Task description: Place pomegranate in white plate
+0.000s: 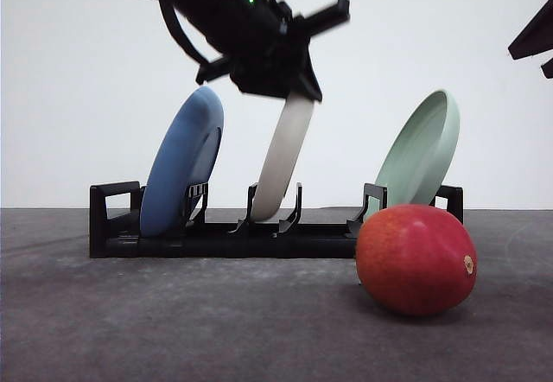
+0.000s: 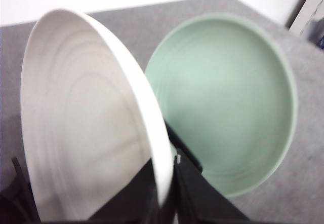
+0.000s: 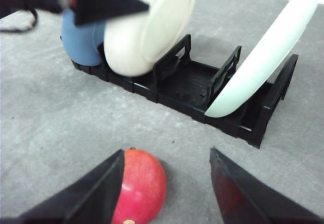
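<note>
The white plate [image 1: 281,162] stands on edge in the middle slot of a black rack [image 1: 173,239], leaning right. My left gripper [image 1: 289,88] is shut on its top rim. In the left wrist view the rim of the white plate [image 2: 86,122] runs down between that left gripper's [image 2: 164,171] dark fingers. The pomegranate [image 1: 416,259] rests on the grey table in front of the rack's right end. My right gripper [image 3: 166,155] hovers open up to the right of the pomegranate [image 3: 144,183], which is partly hidden by one finger in the right wrist view.
A blue plate [image 1: 181,162] leans in the rack's left slot and a pale green plate [image 1: 419,153] in its right slot, just behind the fruit. Part of the right arm [image 1: 536,41] shows at the upper right. Grey table [image 1: 130,313] spreads in front of the rack.
</note>
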